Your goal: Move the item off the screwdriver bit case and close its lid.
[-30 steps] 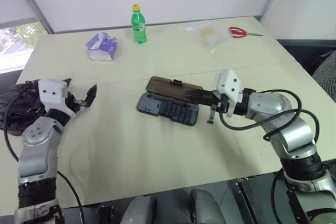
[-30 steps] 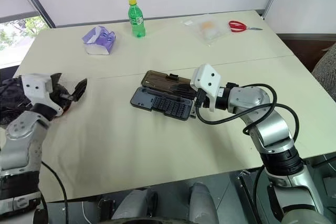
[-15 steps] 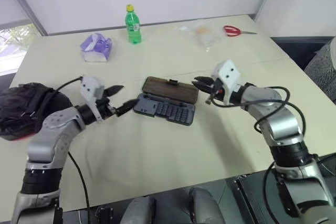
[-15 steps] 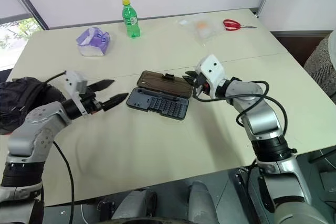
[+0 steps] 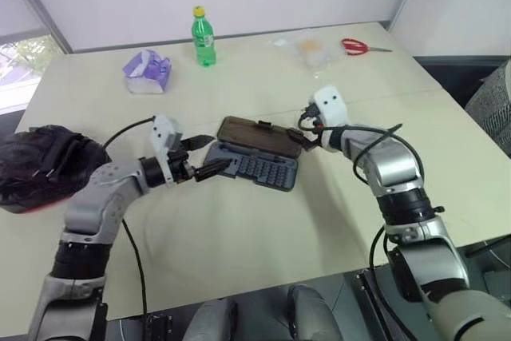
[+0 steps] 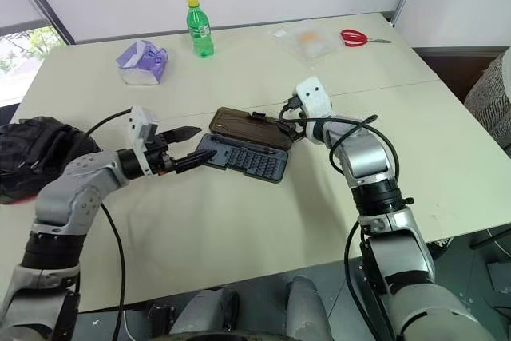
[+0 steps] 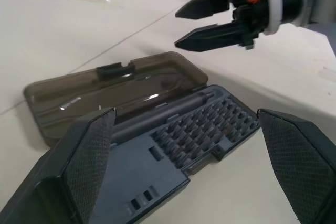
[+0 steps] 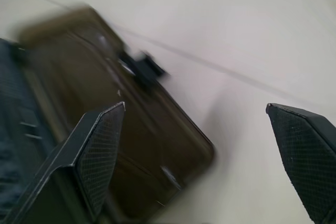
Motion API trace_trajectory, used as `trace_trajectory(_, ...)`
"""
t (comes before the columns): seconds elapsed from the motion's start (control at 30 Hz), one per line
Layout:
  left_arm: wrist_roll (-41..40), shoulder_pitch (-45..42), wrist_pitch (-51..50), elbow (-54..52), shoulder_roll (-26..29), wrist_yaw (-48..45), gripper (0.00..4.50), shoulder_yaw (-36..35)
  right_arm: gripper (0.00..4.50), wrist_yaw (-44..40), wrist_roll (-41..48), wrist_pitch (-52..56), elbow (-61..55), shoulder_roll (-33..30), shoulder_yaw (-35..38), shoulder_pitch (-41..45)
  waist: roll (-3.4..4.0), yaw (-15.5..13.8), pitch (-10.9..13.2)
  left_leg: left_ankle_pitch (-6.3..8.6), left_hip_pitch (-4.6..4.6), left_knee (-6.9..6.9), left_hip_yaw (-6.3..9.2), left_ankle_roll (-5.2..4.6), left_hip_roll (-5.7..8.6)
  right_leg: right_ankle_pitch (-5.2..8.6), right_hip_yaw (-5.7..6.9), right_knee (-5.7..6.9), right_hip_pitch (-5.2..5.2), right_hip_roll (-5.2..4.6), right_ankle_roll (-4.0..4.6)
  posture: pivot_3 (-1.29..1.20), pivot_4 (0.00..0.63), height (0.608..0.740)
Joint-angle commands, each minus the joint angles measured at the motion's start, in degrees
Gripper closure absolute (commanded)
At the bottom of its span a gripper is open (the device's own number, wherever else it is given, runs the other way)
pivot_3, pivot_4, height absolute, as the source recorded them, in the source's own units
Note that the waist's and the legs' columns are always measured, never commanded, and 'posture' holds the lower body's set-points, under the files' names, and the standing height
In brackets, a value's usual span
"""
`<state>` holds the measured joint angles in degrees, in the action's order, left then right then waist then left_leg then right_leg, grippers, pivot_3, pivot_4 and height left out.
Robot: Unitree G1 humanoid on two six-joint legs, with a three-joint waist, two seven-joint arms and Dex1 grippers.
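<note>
From the head camera you can see the screwdriver bit case [image 5: 257,167] lying open near the middle of the counter [image 5: 263,245], its lid [image 5: 259,135] flat on the counter along the tray's far edge. The mitt [image 5: 40,167] is off the case, well apart at the counter's left edge. Your left claw [image 5: 209,157] is open at the tray's left end, one finger over the corner; whether it touches, you cannot tell. Your right claw [image 6: 285,120] is at the lid's right end. Far back stand a green bottle [image 5: 204,36], a purple tissue pack [image 5: 148,71], a clear bag [image 5: 311,51] and red scissors [image 5: 361,47].

In your left wrist view the two fingers [image 7: 94,156] spread wide either side of the tray, with rows of bits between them, and the right claw hangs open beyond the lid.

In your right wrist view the fingers [image 8: 102,150] stand wide apart over the lid's latch tab [image 8: 143,69], gripping nothing.
</note>
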<state>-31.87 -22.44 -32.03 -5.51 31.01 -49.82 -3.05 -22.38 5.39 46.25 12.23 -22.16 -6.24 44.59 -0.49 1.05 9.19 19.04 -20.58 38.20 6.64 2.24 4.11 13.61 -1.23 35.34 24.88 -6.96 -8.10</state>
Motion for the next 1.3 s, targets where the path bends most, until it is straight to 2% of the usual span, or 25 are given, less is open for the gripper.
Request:
trace_trajectory(0.03, 0.53, -1.38, 1.16, -0.84, -0.97, 0.67, 0.0, 0.3, 0.05, 4.35, -2.7, 3.3, 2.23, -0.17, 1.49, 2.59, 0.0, 0.09, 0.0, 0.0, -0.03, 0.0, 0.0, 0.0, 0.0, 0.0, 0.0, 0.01, 0.04, 0.0, 0.0, 0.0, 0.15, 0.74)
trace_trajectory(0.3, 2.87, -0.88, 3.66, 1.23, -2.13, 0.41, 0.0, 0.94, 0.05, 8.36, -3.32, 13.67, 9.2, 1.64, 2.82, 7.57, 0.03, 0.11, 0.0, -0.01, -0.03, 0.0, -0.02, 0.01, 0.0, 0.0, -0.02, 0.04, 0.04, 0.0, 0.0, 0.0, 0.15, 0.74)
trace_trajectory(0.47, 3.59, -0.91, 5.11, 2.06, -2.87, 1.47, 0.0, -0.01, 0.05, 7.34, -2.23, 17.61, 8.38, 3.57, 2.15, 10.12, 0.03, 0.25, 0.0, -0.01, -0.03, 0.0, -0.04, 0.01, 0.0, 0.0, -0.03, 0.05, 0.07, 0.0, 0.0, 0.0, 0.15, 0.74)
trace_trajectory(0.57, 3.81, -0.64, 5.79, 1.99, -3.26, 2.24, 0.0, -0.06, 0.05, 7.87, -4.97, 14.75, 5.6, 2.42, -0.36, 11.01, 0.03, 0.62, 0.0, -0.01, -0.05, -0.01, -0.03, 0.01, -0.01, 0.0, -0.02, 0.08, 0.11, 0.0, 0.0, 0.0, 0.15, 0.74)
trace_trajectory(0.8, 4.3, 0.02, 6.74, 1.7, -4.08, 2.96, 0.0, 0.67, 0.05, 7.96, -6.14, 13.87, 2.41, 0.86, 0.26, 12.89, 0.03, 1.49, 0.0, -0.03, -0.54, 0.1, 0.0, 0.05, 0.02, -0.01, -0.01, 0.23, 0.57, -0.03, -0.01, 0.0, 0.15, 0.74)
trace_trajectory(1.03, 4.99, -0.57, 7.48, 2.67, -4.13, 2.82, 0.0, 0.53, 0.05, 8.73, -3.89, 21.46, 1.24, 4.76, 3.1, 15.7, 0.03, 1.86, -0.01, -0.04, -0.56, 0.09, 0.0, 0.07, 0.0, -0.01, 0.01, 0.62, 0.69, -0.03, -0.01, 0.0, 0.15, 0.74)
trace_trajectory(1.3, 5.43, 0.18, 7.47, 1.91, -3.81, 3.01, 0.0, 0.33, 0.05, 11.62, -4.04, 23.67, 5.89, 8.43, 4.35, 15.79, 0.03, 1.52, -0.01, -0.04, -0.57, 0.16, 0.01, 0.07, 0.06, -0.01, 0.01, 0.7, 0.69, -0.09, -0.01, 0.0, 0.15, 0.74)
